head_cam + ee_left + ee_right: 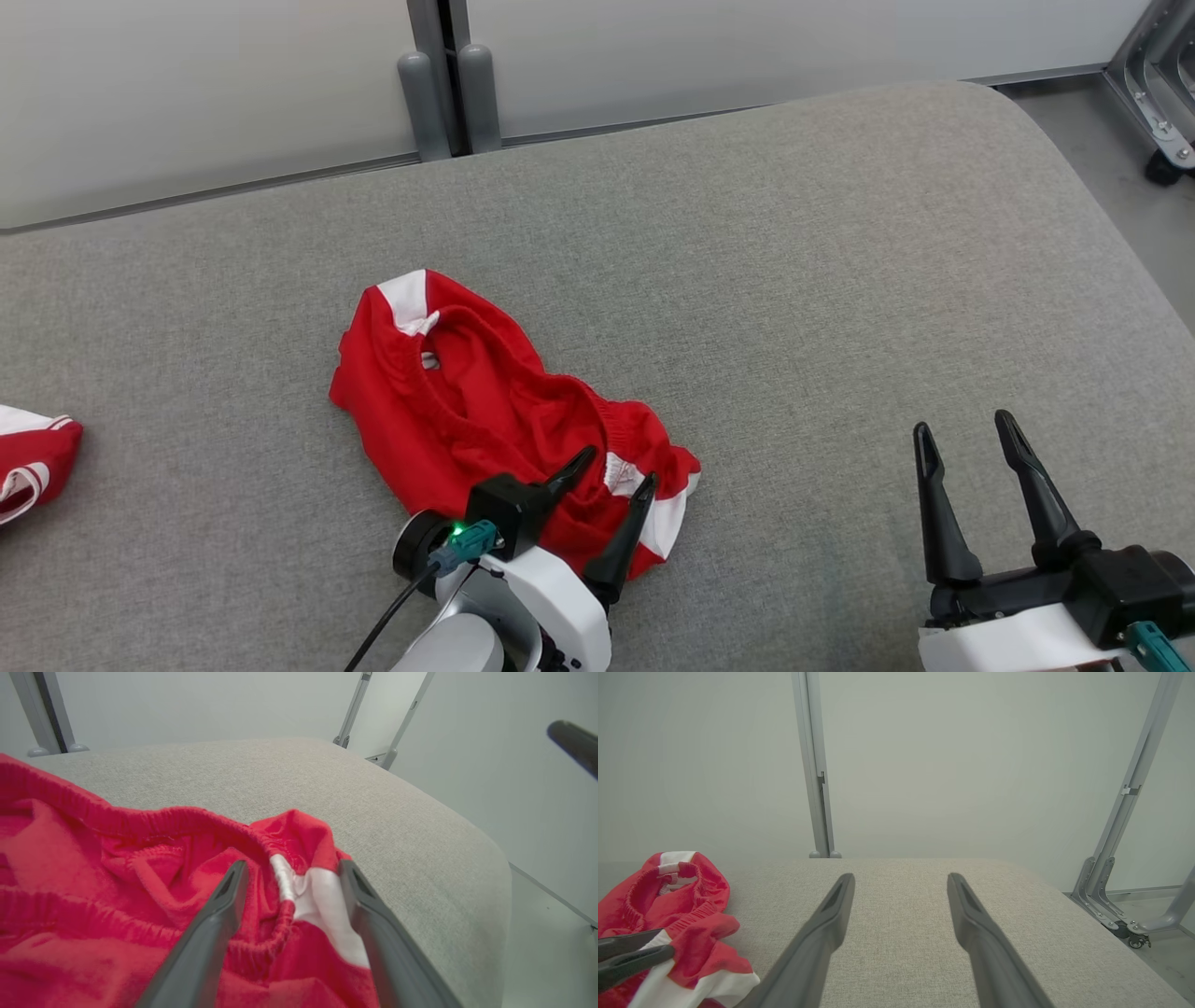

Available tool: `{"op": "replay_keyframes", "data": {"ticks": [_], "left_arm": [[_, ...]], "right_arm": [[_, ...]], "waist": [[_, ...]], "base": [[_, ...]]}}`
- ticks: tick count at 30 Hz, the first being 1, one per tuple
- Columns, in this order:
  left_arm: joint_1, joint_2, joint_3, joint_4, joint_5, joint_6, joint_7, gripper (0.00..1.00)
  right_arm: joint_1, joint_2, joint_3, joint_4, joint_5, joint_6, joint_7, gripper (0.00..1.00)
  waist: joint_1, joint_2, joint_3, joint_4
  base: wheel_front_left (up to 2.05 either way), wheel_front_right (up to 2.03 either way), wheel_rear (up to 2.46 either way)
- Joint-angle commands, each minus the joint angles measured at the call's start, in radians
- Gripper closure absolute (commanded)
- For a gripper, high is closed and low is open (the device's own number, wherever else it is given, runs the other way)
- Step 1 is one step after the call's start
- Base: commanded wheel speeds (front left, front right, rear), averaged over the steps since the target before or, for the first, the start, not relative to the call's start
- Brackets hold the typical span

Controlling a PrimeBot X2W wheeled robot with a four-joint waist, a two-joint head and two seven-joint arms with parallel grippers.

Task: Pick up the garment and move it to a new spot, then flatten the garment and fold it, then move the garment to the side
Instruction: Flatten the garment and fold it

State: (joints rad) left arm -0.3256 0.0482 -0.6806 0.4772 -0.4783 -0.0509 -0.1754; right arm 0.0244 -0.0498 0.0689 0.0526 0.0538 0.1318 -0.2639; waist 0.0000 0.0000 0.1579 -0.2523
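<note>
Nearest the robot, two grippers show. The left gripper [621, 465] stands wide open over the near edge of the garment [467, 411]. Its two fingers sit either side of a bunched fold where the red waistband meets a white stripe [322, 900], and nothing is pinched between them. Whether the tips press into the cloth is hard to tell, and the arm hides part of the near hem. The right gripper [963, 422] is also fully spread and holds nothing; it hangs over bare grey cushion [794, 280], well apart from the garment.

The one garment in play, red with white patches, lies crumpled left of centre on the cushion, its waistband gaping upward. A second red and white piece of cloth [33, 457] lies at the left edge, cut off by the frame, so what it is cannot be told.

Beyond the cushion's far edge stand two grey posts [425, 103] against a pale wall, and one metal frame on a caster [1162, 112], partly cut off, at the far right.
</note>
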Motion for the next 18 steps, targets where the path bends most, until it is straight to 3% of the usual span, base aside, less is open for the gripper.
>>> {"op": "replay_keyframes", "data": {"ticks": [1, 4, 6, 7, 10, 11, 12, 13, 14, 18], "left_arm": [[-0.002, 0.005, 0.005, 0.001, -0.014, 0.007, -0.001, 0.06], [0.012, 0.005, 0.005, 0.006, -0.03, 0.007, 0.006, 0.25], [0.015, 0.005, 0.004, 0.009, -0.039, 0.007, 0.012, 0.53], [0.015, 0.005, 0.004, 0.009, -0.039, 0.007, 0.012, 0.53], [0.02, 0.01, 0.004, 0.02, -0.043, 0.013, 0.03, 0.77], [0.018, 0.013, 0.006, 0.031, -0.044, 0.023, 0.04, 0.68], [0.018, 0.013, 0.006, 0.031, -0.044, 0.023, 0.04, 0.68], [0.013, 0.015, 0.005, 0.036, -0.04, 0.028, 0.043, 0.54], [0.006, 0.014, 0.012, 0.034, -0.046, 0.036, 0.033, 0.0], [-0.002, 0.013, 0.026, 0.025, -0.046, 0.06, -0.001, 0.0]], "right_arm": [[-0.005, -0.001, -0.006, -0.004, 0.007, -0.002, -0.001, 0.0], [-0.002, -0.001, -0.006, -0.005, 0.009, -0.002, -0.001, 0.0], [-0.004, -0.001, -0.006, -0.007, 0.012, -0.002, -0.001, 0.0], [-0.004, -0.001, -0.006, -0.007, 0.012, -0.002, -0.001, 0.0], [-0.011, -0.001, -0.005, -0.009, 0.015, -0.002, -0.001, 0.0], [-0.015, -0.001, -0.003, -0.01, 0.014, -0.002, -0.001, 0.0], [-0.015, -0.001, -0.003, -0.01, 0.014, -0.002, -0.001, 0.0], [-0.018, -0.001, -0.002, -0.01, 0.013, -0.002, -0.001, 0.0], [-0.023, -0.001, -0.001, -0.01, 0.012, -0.002, -0.001, 0.0], [-0.025, -0.001, -0.003, -0.008, 0.013, -0.002, -0.001, 0.0]], "waist": [[0.0, 0.0, 0.001, 0.002], [0.0, 0.0, 0.0, 0.003], [0.0, 0.0, 0.002, 0.004], [0.0, 0.0, 0.002, 0.004], [0.0, 0.0, 0.005, 0.006], [0.0, 0.0, 0.007, 0.007], [0.0, 0.0, 0.007, 0.007], [0.0, 0.0, 0.008, 0.007], [0.0, 0.0, 0.01, 0.006], [0.0, 0.0, 0.011, 0.006]], "base": [[0.0, 0.0, 0.0], [0.0, 0.0, 0.0], [0.0, 0.0, 0.0], [0.0, 0.0, 0.0], [0.0, 0.0, 0.0], [0.0, 0.0, 0.0], [0.0, 0.0, 0.0], [0.0, 0.0, 0.0], [0.0, 0.0, 0.0], [0.0, 0.0, 0.0]]}}
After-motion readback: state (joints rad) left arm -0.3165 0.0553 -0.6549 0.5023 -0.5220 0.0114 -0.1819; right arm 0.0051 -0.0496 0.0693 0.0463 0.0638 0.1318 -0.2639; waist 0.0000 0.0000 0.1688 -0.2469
